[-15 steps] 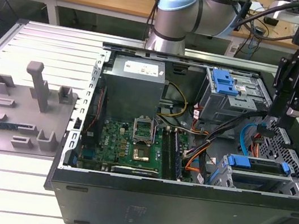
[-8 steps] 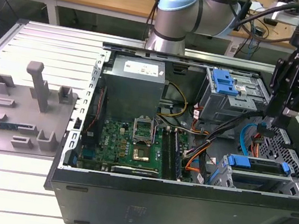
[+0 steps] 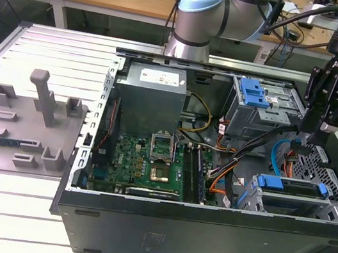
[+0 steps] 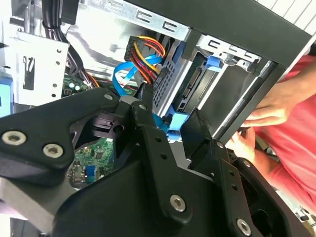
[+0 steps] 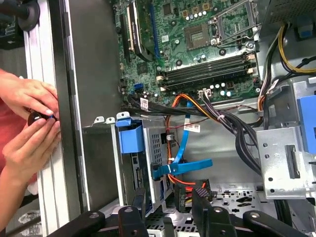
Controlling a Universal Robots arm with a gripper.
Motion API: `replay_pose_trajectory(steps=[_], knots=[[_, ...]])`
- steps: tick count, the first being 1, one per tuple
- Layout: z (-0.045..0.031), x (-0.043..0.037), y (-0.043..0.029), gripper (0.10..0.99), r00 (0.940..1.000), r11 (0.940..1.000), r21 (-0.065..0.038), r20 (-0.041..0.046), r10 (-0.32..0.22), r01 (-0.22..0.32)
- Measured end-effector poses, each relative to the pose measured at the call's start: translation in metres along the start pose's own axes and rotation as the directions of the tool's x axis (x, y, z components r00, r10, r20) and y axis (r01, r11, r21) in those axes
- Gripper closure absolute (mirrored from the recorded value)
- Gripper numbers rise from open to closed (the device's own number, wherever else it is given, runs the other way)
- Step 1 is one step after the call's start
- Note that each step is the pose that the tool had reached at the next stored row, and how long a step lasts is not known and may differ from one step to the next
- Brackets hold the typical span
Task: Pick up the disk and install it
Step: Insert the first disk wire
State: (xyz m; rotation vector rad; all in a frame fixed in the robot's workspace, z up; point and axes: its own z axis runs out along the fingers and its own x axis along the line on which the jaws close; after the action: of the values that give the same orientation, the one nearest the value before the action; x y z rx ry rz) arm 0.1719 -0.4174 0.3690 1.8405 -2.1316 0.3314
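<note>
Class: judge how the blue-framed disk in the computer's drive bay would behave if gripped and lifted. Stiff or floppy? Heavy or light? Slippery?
The disk looks like a metal-bodied slab, so it is probably stiff and heavy for its size. Its blue frame appears to be smooth plastic, so a grip might slip. It sits snugly in the drive bay, so lifting would likely meet drag.

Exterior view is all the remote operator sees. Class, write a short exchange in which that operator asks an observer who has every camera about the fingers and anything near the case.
Operator: Are the fingers gripping the disk?
Observer: No. In the first wrist view the fingers stand apart with nothing between them.
Operator: Anything just outside the case?
Observer: Yes. In the first wrist view a person's hands hold a small dark object beside its outer wall.
</note>
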Motion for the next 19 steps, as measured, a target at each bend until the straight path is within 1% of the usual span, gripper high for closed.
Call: replay_pose_trajectory(steps=[1,2,4,5,7,11,12,13,14,15,16,18,19], knots=[[-0.0002,-0.0009,0.0,0.584,1.0,0.9999,0.01,0.0017,0.004,-0.004],[-0.0006,-0.002,0.0001,0.584,1.0,0.9997,0.023,0.0037,0.009,-0.009],[-0.0009,-0.0039,0.0004,0.584,0.9999,0.9992,0.037,0.0055,0.015,-0.015],[-0.0007,-0.0048,0.0004,0.584,0.9999,0.9991,0.04,0.0058,0.016,-0.016],[0.0005,-0.0057,0.0005,0.584,0.9998,0.999,0.041,-0.0018,0.019,-0.019],[0.0003,-0.0066,0.0006,0.584,0.9998,0.999,0.041,-0.0033,0.02,-0.019],[0.0,-0.0071,0.0006,0.584,0.9998,0.9989,0.042,-0.0064,0.02,-0.019],[0.0,-0.0086,0.0004,0.584,0.9994,0.9989,0.043,-0.0277,0.021,-0.019],[-0.0004,-0.011,0.0007,0.584,0.9983,0.9987,0.046,-0.0539,0.023,-0.02],[0.0,-0.0126,0.0007,0.584,0.9978,0.9987,0.047,-0.0627,0.023,-0.02],[0.0011,-0.0139,0.0007,0.584,0.9976,0.9987,0.047,-0.0653,0.023,-0.02],[0.0043,-0.0162,0.0008,0.584,0.9975,0.9987,0.047,-0.0661,0.024,-0.02],[0.0072,-0.0174,0.0007,0.584,0.9975,0.9987,0.048,-0.0661,0.023,-0.02]])
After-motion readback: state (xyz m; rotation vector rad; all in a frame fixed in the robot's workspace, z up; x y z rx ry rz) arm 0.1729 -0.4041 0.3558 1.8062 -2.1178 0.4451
